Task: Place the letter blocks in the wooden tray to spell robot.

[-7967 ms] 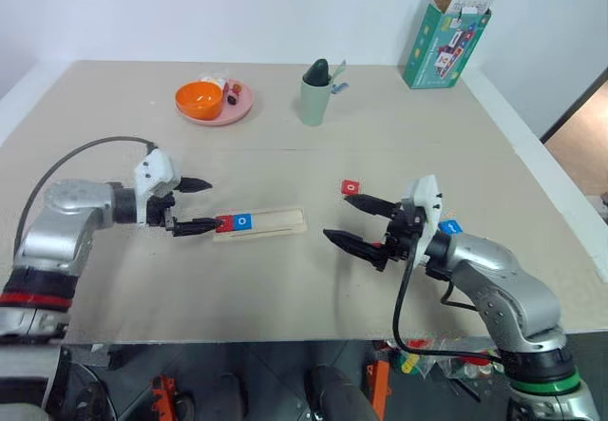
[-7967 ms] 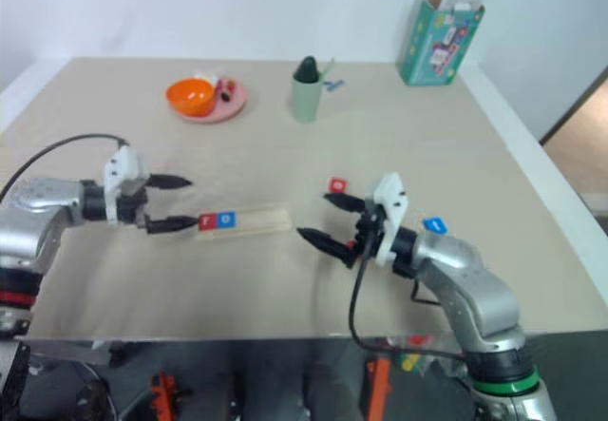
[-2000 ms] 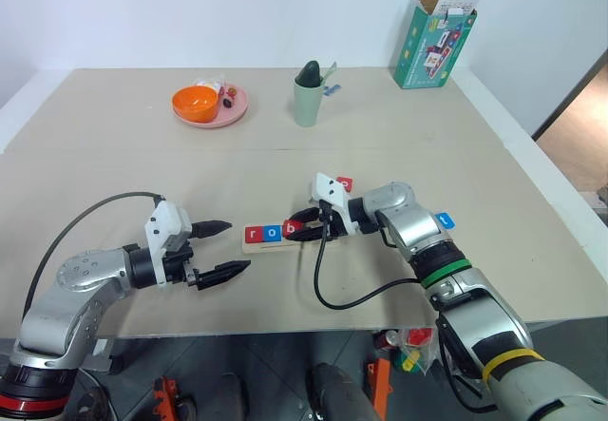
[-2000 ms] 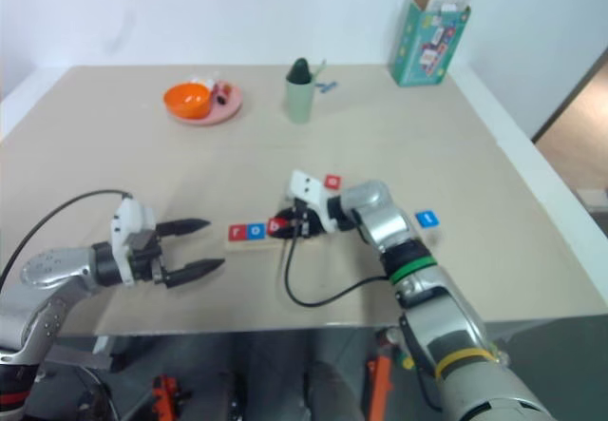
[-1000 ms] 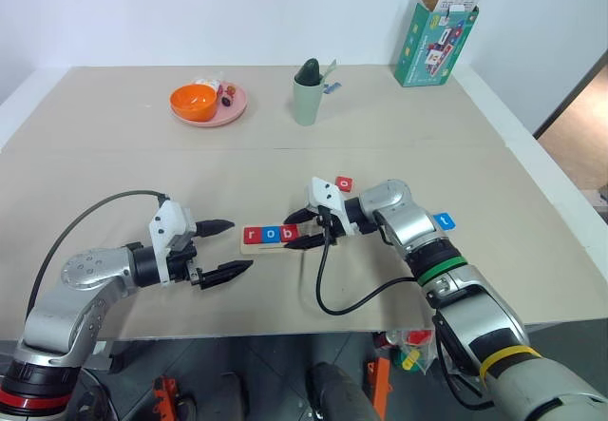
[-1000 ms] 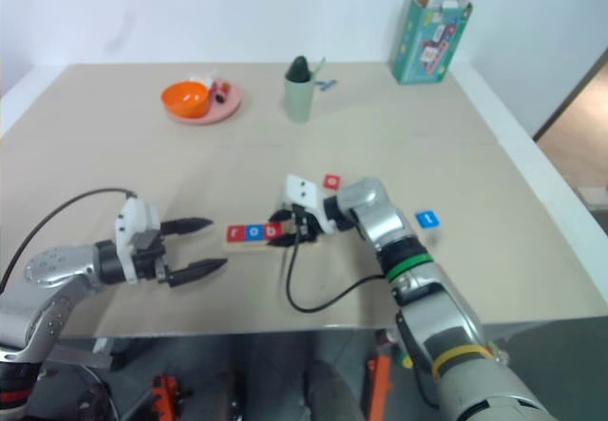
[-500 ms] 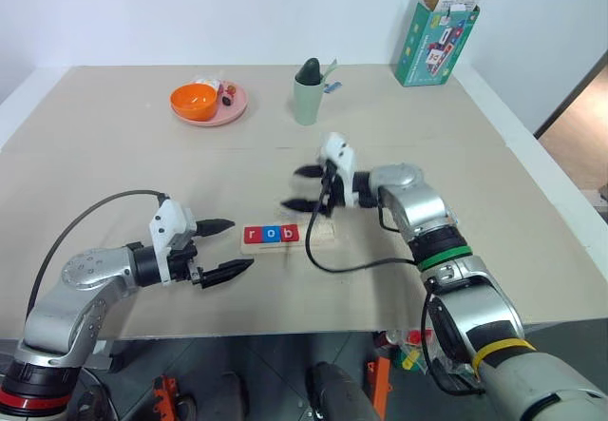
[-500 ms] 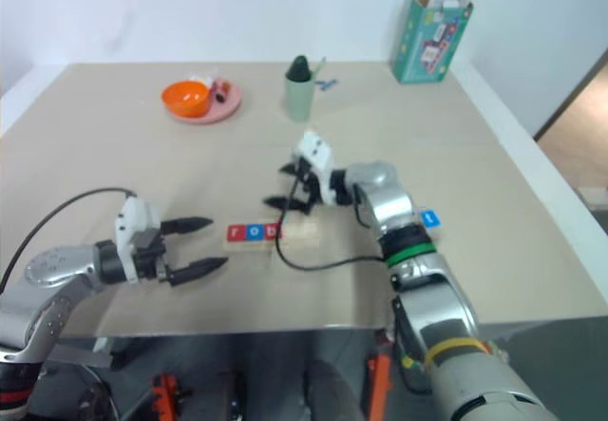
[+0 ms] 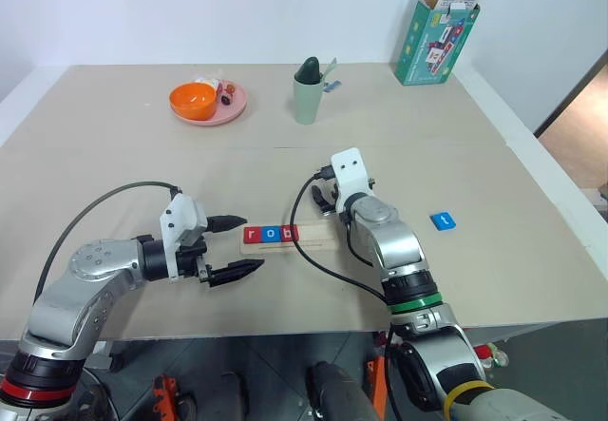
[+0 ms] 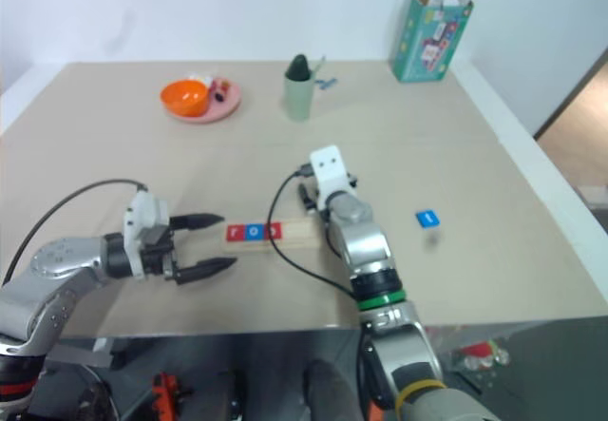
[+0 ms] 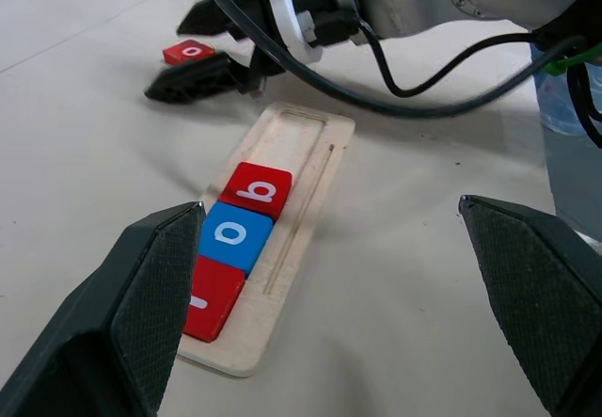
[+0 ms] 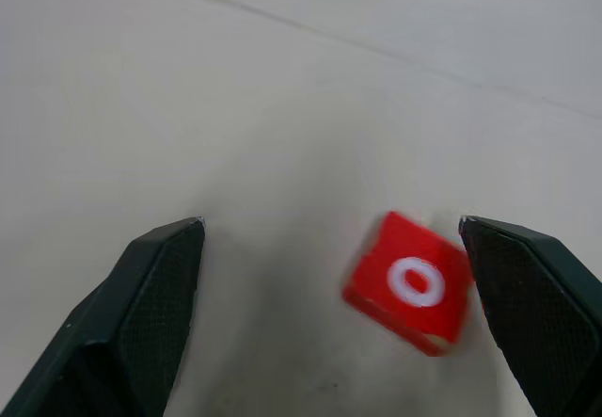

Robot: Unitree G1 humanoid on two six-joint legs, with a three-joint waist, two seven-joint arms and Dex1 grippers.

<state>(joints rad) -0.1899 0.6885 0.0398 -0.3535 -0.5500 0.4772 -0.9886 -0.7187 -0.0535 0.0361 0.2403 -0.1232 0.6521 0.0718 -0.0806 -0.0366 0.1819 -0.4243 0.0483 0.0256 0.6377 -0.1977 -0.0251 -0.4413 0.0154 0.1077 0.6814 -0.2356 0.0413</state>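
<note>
The wooden tray (image 9: 318, 235) lies mid-table with three letter blocks in its left part: red r (image 9: 255, 235), blue o (image 9: 271, 235), red b (image 9: 287, 234). Its right part is bare. My left gripper (image 9: 254, 242) hangs open just left of the tray's left end, holding nothing. My right gripper (image 9: 320, 193) stands open just beyond the tray. A loose red o (image 12: 411, 283) lies on the table between and ahead of its fingers, near one finger (image 12: 527, 313). The blue t (image 9: 442, 220) lies alone to the right.
A pink plate (image 9: 232, 112) with an orange bowl (image 9: 194, 100) stands at the back left. A green cup (image 9: 308, 98) stands at the back centre and a teal carton (image 9: 436, 36) at the back right. The table's right edge runs well clear of the blue t.
My right gripper has opened off the red b, left it in the tray, swung round and moved back to the loose red o. The left gripper has moved to the right.
</note>
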